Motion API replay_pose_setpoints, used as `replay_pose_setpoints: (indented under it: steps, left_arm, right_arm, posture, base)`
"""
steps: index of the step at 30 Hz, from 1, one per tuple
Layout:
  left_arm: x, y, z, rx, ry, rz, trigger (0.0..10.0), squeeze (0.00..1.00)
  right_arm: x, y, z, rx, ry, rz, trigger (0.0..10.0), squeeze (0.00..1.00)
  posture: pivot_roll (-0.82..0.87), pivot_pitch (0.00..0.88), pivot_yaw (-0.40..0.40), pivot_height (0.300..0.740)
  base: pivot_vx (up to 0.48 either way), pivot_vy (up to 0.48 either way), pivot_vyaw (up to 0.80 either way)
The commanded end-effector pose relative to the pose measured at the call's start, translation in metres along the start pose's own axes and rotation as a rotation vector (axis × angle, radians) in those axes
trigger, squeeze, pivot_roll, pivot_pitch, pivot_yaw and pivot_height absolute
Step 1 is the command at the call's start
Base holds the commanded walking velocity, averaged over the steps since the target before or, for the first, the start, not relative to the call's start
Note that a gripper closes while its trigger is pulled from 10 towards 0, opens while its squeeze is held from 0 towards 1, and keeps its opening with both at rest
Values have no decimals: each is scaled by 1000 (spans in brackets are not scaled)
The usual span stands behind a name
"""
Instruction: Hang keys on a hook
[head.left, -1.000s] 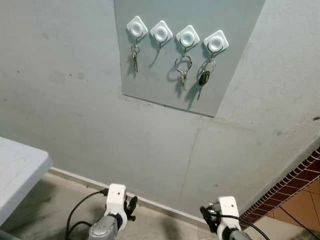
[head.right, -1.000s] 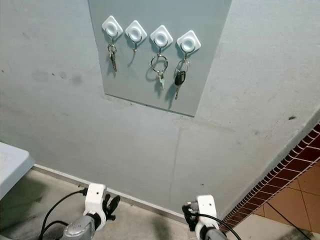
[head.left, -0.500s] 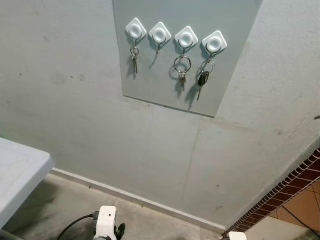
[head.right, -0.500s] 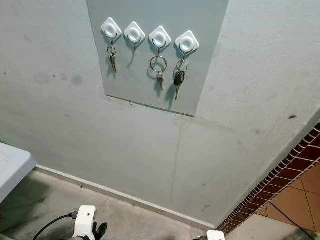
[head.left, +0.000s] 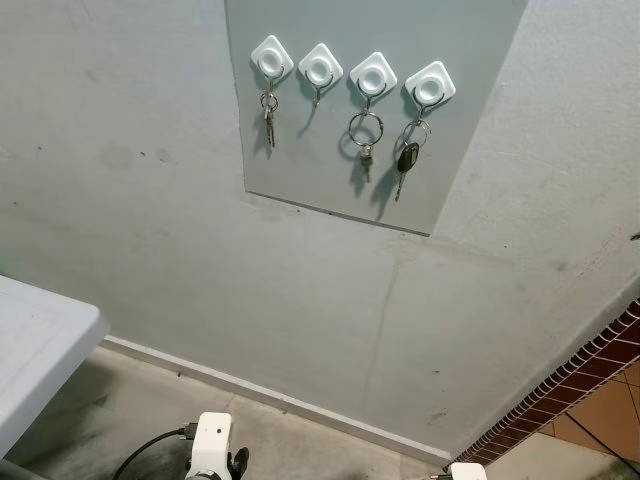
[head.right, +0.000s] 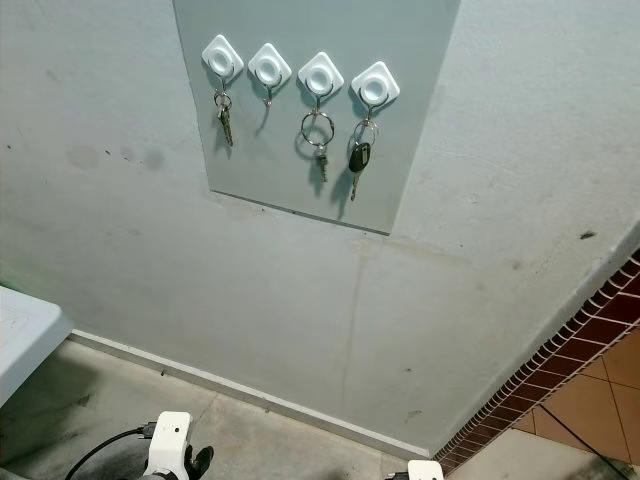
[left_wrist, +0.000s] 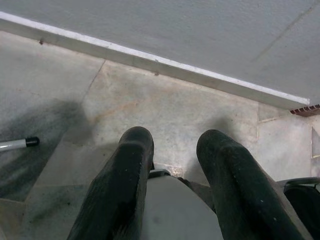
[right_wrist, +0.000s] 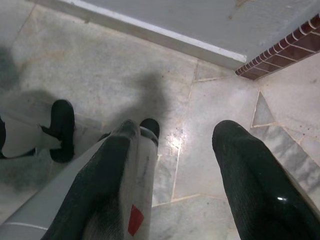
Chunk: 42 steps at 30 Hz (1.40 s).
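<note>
Four white diamond hooks hang in a row on a grey wall panel. The first hook holds a small bunch of keys. The second hook is bare. The third hook carries a large key ring, and the fourth hook a black car key. Both arms hang low, far below the hooks. The left gripper is open over the stone floor with nothing between its fingers. The right gripper is also open and holds nothing.
A white table juts in at the left, its leg tip on the floor. A pale baseboard runs along the wall's foot. A red brick band rises at the right.
Both arms have dropped from where they stood a second ago, so just the wrist tops remain at the bottom edge. The keys on the hooks have not moved.
</note>
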<state>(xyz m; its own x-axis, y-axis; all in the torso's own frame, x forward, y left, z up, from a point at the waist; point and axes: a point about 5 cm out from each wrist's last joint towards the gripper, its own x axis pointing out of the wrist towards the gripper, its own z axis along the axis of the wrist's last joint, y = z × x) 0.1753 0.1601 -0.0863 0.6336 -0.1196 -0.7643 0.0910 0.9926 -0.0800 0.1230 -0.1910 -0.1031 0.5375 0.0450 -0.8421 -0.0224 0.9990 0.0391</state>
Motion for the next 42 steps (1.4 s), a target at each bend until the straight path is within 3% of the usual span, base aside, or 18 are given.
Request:
replay_pose_setpoints:
  steps: [1, 15, 42]
  left_arm:
    - [0, -3, -3, 3, 12, 4, 10000, 0]
    - [-7, 7, -22, -40, 70, 36, 10000, 0]
    - [-6, 7, -20, -64, 77, 35, 10000, 0]
  right_arm:
    - [0, 0, 0, -14, 10, -1, 10000, 0]
    - [1, 1, -1, -30, 22, 3, 10000, 0]
    - [-1, -2, -3, -11, 27, -11, 10000, 0]
  posture:
    - [127, 0, -64, 740]
    - [133, 0, -65, 740]
    - [102, 0, -46, 740]
  base:
    - [0, 0, 0]
    - [0, 0, 59]
    - [0, 0, 800]
